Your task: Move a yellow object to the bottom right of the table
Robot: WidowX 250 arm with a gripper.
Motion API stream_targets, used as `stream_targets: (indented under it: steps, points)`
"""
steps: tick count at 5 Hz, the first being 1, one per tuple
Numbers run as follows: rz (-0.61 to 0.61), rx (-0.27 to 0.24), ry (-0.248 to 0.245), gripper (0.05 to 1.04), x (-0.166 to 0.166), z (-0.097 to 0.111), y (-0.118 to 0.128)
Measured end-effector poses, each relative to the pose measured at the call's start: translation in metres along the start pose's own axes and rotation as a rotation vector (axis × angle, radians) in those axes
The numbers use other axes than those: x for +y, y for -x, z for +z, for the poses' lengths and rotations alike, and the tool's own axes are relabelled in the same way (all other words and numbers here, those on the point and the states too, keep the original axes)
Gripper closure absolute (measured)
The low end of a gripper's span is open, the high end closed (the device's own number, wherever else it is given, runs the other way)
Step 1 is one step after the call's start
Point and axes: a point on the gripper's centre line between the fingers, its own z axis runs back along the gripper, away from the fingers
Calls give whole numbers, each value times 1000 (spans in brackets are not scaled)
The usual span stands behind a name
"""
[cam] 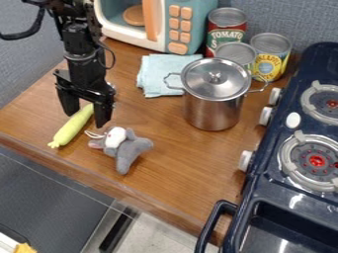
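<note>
It's grasping time: the gripper (85,118) straddles the yellow toy (70,129), spread wide, and must squeeze before lifting!

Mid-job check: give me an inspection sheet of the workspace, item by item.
Surface: brown wooden table; damage, nothing seen.
Job's things: yellow object, lying near the front left edge.
Clutter: gray plush toy beside it; lidded pot, cans and blue cloth farther back.
Gripper: open, around the yellow object's upper end.
Cables: black cable loops beside the arm.
Surroundings: stove at right, toy microwave at back.
</note>
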Motion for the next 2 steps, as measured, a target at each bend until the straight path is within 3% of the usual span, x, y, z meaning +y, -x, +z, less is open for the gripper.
stream_targets:
  steps: [2]
  points:
    - [43, 57, -3, 85, 9, -6, 8]
